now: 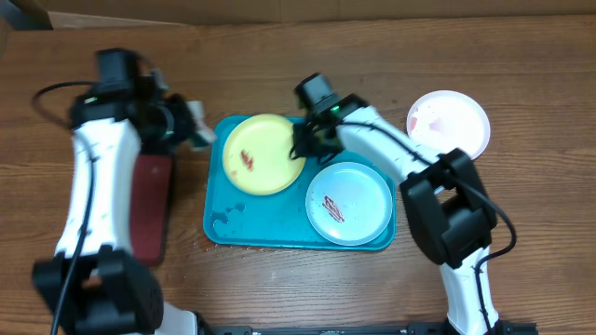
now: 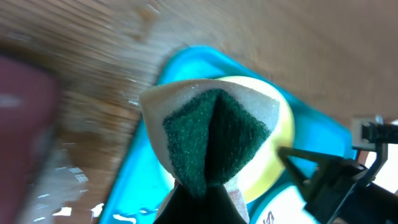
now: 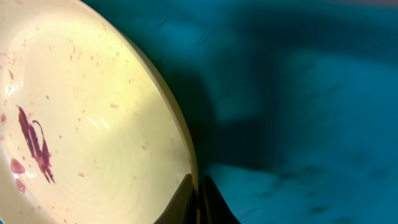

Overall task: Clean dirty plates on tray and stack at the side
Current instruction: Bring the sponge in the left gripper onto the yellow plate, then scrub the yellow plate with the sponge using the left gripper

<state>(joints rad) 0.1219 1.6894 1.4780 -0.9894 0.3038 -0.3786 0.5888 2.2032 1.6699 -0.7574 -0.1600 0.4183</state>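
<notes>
The yellow-green plate [image 1: 264, 154] with a reddish smear lies tilted on the turquoise tray [image 1: 223, 223]. My right gripper [image 1: 300, 147] is shut on its right rim, and the wrist view shows both fingers [image 3: 198, 193] pinching the edge of the yellow-green plate [image 3: 93, 124]. The pale mint plate [image 1: 349, 202] with a smear lies on the tray's right half. The white-pink plate [image 1: 449, 123] sits on the table to the right. My left gripper [image 1: 197, 126] is shut on a folded green and white sponge [image 2: 211, 134], just left of the tray's far corner.
A dark red tray [image 1: 149, 207] lies on the table left of the turquoise tray, under my left arm. Water drops mark the turquoise tray's near left corner [image 1: 222, 221].
</notes>
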